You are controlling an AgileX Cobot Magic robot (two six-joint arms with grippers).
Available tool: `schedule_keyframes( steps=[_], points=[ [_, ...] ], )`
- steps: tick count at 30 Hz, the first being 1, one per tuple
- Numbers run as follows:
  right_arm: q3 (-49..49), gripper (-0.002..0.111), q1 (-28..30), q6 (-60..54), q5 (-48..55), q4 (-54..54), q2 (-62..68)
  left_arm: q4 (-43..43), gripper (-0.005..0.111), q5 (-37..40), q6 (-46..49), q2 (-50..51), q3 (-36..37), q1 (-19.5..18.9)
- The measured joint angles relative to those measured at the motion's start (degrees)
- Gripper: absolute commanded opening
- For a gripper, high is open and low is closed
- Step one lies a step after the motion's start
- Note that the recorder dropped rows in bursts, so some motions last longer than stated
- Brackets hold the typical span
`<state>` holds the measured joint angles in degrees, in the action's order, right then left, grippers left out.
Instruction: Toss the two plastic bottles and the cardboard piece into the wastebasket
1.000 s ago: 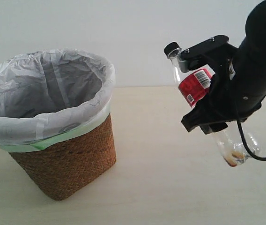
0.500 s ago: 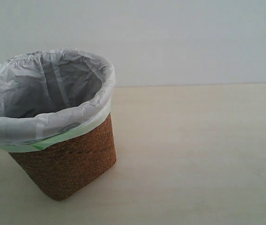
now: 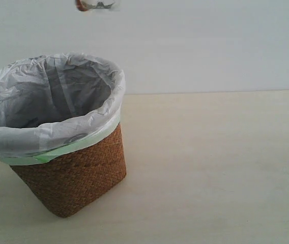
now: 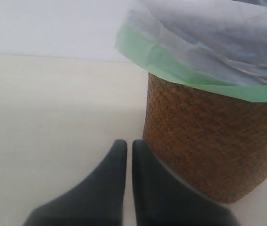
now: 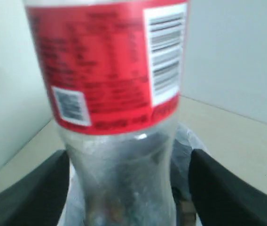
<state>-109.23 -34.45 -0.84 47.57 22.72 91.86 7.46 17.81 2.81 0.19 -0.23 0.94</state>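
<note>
The wastebasket (image 3: 70, 175) is brown wicker lined with a crinkled white bag with a pale green edge; it stands at the left. High above it, only the clear base of the red-labelled bottle (image 3: 96, 4) shows at the view's top edge. In the right wrist view that bottle (image 5: 119, 84) fills the space between the fingers of my right gripper (image 5: 129, 155), which stand apart from it with a gap on one side, the liner (image 5: 190, 141) below. My left gripper (image 4: 125, 141) is shut and empty above the table beside the basket (image 4: 204, 146). The green-capped bottle and cardboard piece are out of view.
The pale wooden table (image 3: 210, 168) stretches to the right of the basket, with a plain white wall (image 3: 210, 46) behind.
My right arm left the exterior view with the red-labelled bottle and swung high over the basket; only the bottle's base shows now. The fingers have parted round the bottle.
</note>
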Motion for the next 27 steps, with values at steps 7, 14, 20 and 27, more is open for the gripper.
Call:
schedule_keyframes(
  steps=[7, 14, 20, 27],
  points=[
    [-1.8, 0.065, -0.2, 2.6, 6.9, -6.9, 6.7, 0.0, 0.004, 0.0, 0.0, 0.0, 0.0, 0.0],
    [-1.7, 0.051, -0.2, 8.0, 14.1, -23.4, 7.1, 0.0, 0.004, 0.0, 0.0, 0.0, 0.0, 0.0],
    [3.4, 0.010, 0.0, 13.1, 21.9, -42.1, 5.9, 0.0, 0.004, 0.0, 0.0, 0.0, 0.0, 0.0],
    [32.0, 0.009, 0.0, 19.6, 4.4, -42.0, -9.4, 0.0, 0.004, 0.0, 0.0, 0.0, 0.0, 0.0]
  ],
)
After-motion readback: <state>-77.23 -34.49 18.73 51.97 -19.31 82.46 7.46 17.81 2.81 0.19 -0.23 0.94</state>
